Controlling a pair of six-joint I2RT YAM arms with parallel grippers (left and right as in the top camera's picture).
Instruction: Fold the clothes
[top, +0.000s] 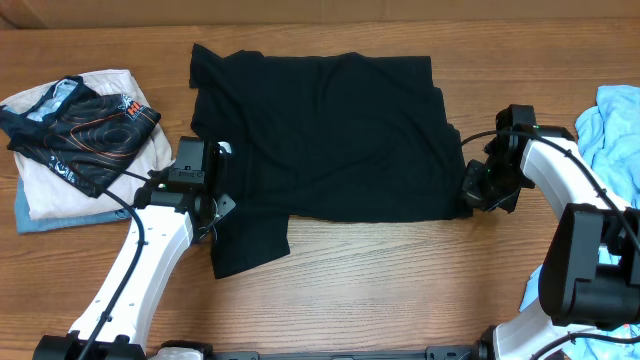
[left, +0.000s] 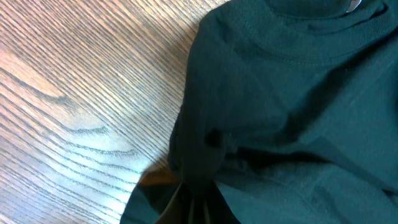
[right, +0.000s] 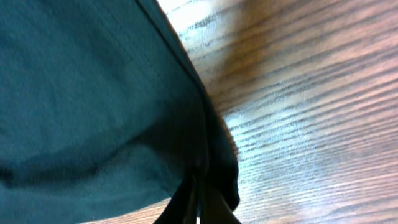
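1. The black T-shirt (top: 330, 130) lies flat on the surface (top: 400, 290), its long axis running left to right between the two arms.
2. The left gripper (top: 218, 207) sits at the shirt's left lower edge by the sleeve, jaws pinched tight on gathered fabric.
3. The right gripper (top: 470, 192) sits at the opposite edge, likewise clamped on cloth.

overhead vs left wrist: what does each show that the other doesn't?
Overhead only: the whole black T-shirt spread out, the left tool at its lower left edge, the right tool at its right edge, a patterned garment far left and a light blue garment far right.
Left wrist only: a stitched seam up close, and fabric gathered into a pinch at the frame's bottom.
Both: black shirt fabric lying on the wooden table.
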